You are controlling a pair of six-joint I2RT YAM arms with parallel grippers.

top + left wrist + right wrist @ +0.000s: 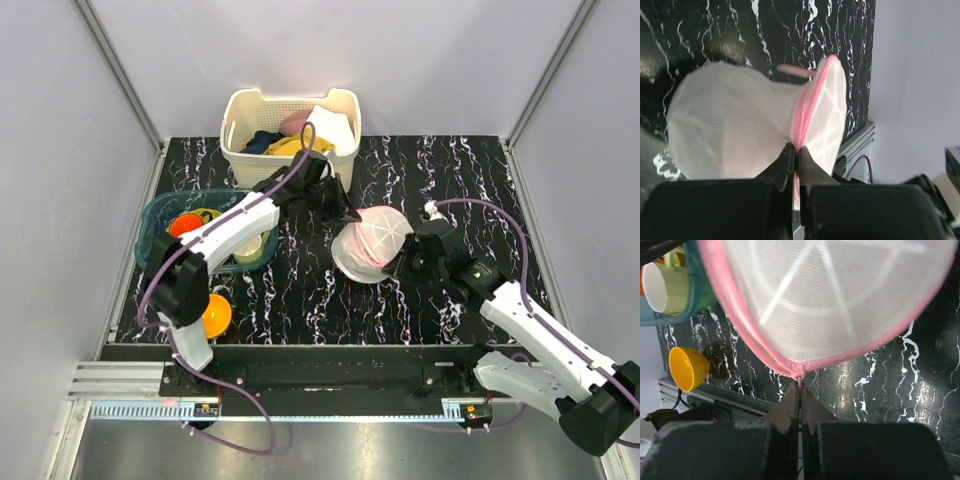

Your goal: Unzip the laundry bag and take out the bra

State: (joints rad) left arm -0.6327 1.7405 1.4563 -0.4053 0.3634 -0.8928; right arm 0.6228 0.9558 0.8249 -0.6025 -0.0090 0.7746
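The laundry bag (372,243) sits mid-frame in the top view, over the desk (300,295). The left hand (796,148) pinches its pink rim (810,100); the right hand (800,386) is clamped on the rim's opposite edge.

Laundry bag (372,243) before basket (237,140), right of tub (152,218)

Black table (300,300) veined in white, glossy, with soft pale glare on the surface. Behind the table and to both sides of it, plain light grey walls (350,50), joined at the table's far corners by slanting aluminium posts (120,70). Along the table's near edge, a slotted metal rail (120,378); nearer than that, a dull grey metal surface (330,455). Even, diffuse light, no hard shadows.
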